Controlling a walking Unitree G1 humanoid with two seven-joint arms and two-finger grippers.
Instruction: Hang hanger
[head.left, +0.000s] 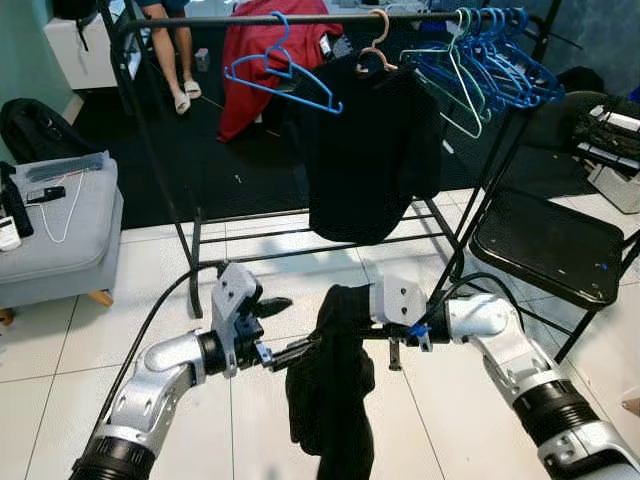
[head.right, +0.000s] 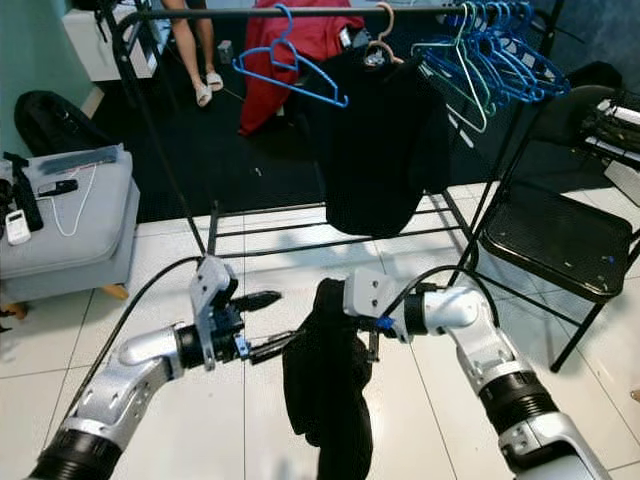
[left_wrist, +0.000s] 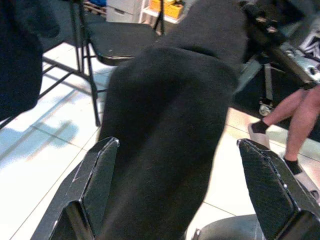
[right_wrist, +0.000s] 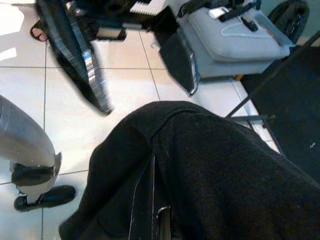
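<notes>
From the head camera, a black garment (head.left: 330, 385) hangs draped over the right gripper (head.left: 345, 325) before the clothes rack (head.left: 300, 20), while the left gripper (head.left: 290, 325) points at it; the left wrist view shows its fingers (left_wrist: 95, 175) spread apart around the cloth; the right wrist view cannot tell that gripper's state.

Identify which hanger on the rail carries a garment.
The tan plastic hanger holding the black shirt; the blue plastic hangers around it hang bare.

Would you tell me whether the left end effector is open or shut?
Open: the left end effector has its fingers spread wide around the dark garment.
</notes>
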